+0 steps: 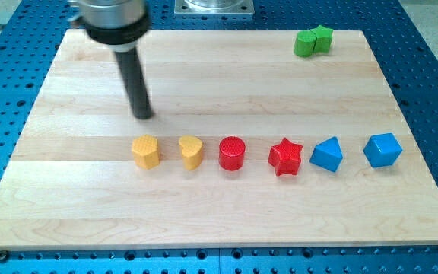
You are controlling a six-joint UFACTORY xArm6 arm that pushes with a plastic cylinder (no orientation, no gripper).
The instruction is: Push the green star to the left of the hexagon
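open board above block row, green star (323, 36) touching green block (306, 43)

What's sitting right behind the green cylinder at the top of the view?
The green star-shaped block sits behind the green cylinder, touching it on the view's right. Only the star's top and right side show; the cylinder covers the rest. My tip is far off, above the yellow hexagon block.

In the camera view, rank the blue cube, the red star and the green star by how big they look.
1. blue cube and red star: look about alike, so no ranking between them.
2. green star: smallest, though it sits nearer the view's top, so possibly just farther away.
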